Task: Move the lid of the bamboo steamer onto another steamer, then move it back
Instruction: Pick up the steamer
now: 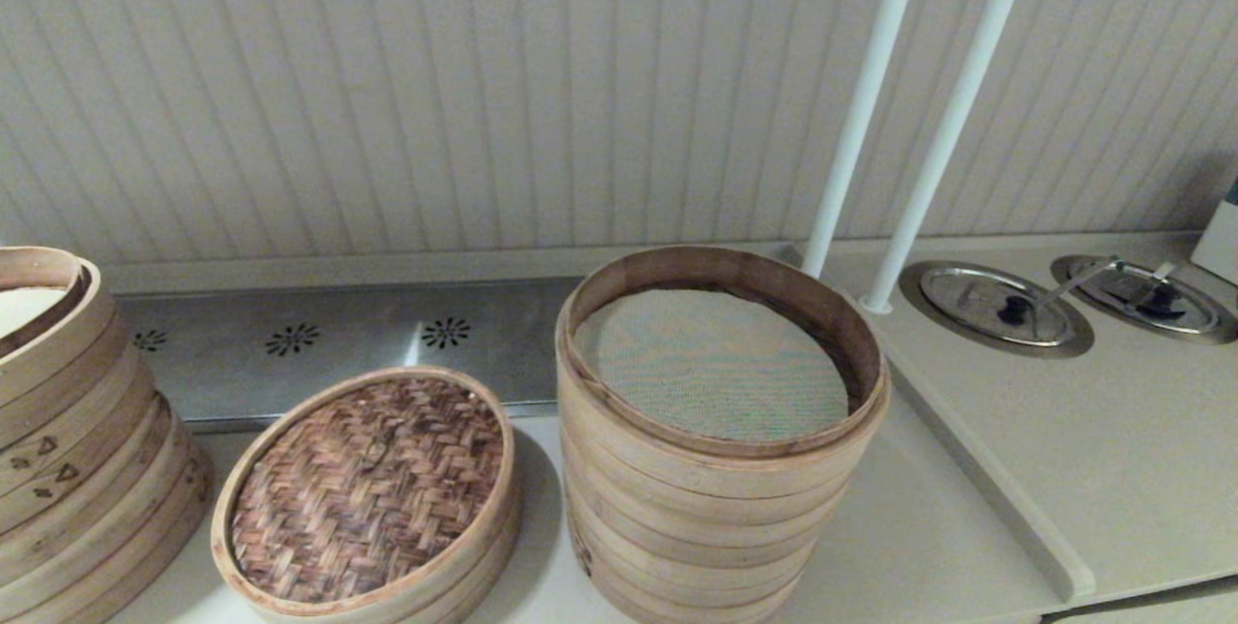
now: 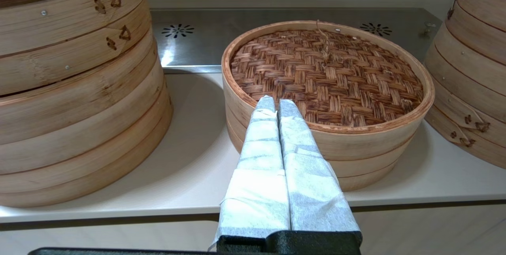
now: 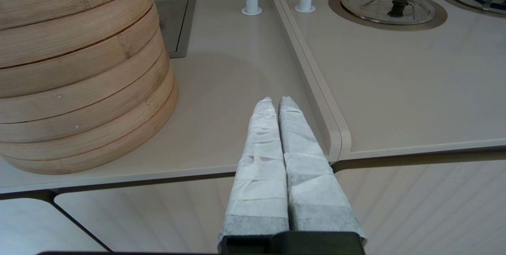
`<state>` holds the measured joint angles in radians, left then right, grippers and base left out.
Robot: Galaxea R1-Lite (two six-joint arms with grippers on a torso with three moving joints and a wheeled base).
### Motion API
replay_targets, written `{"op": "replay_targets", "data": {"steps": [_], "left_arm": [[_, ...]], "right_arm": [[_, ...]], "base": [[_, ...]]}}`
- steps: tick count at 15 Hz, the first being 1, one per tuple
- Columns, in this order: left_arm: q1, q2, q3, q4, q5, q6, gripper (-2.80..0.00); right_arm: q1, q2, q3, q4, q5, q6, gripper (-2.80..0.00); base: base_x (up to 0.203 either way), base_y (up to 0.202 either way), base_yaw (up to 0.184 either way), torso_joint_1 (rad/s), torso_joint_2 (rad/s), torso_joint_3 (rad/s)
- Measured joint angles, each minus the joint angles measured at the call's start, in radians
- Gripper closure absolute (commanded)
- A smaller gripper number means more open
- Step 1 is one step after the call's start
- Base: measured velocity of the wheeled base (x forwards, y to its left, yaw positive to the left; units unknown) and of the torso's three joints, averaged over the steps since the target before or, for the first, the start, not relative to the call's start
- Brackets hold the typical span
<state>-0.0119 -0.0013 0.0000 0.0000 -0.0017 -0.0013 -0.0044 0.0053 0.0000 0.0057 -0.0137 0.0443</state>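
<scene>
The bamboo steamer lid [image 1: 368, 489] [image 2: 328, 69], dark herringbone weave with a small loop handle and a pale hoop rim, sits on a low steamer near the counter's front. To its right stands the tall steamer stack [image 1: 716, 440] [image 3: 75, 69] with a grey-green mesh liner and no lid on it. My left gripper [image 2: 276, 102] is shut and empty, its tips in front of the lid's near rim. My right gripper [image 3: 275, 102] is shut and empty, off the counter's front edge to the right of the tall stack. Neither gripper shows in the head view.
A second tall stack with triangle marks [image 1: 68, 440] [image 2: 71, 85] stands at the left. A steel vent strip [image 1: 319, 343] runs along the back. Two white poles [image 1: 861, 111] rise at the back right, beside two round metal lids [image 1: 1001, 305] set in a raised counter section [image 1: 1093, 450].
</scene>
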Motion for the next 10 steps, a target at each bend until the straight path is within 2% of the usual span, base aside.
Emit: {"op": "replay_targets", "data": {"steps": [10], "left_arm": [[0.000, 0.000, -0.013, 0.015, 0.001, 0.012, 0.00]], "right_arm": [[0.000, 0.000, 0.000, 0.000, 0.000, -0.001, 0.00]], "base": [[0.000, 0.000, 0.000, 0.000, 0.00, 0.000]]}}
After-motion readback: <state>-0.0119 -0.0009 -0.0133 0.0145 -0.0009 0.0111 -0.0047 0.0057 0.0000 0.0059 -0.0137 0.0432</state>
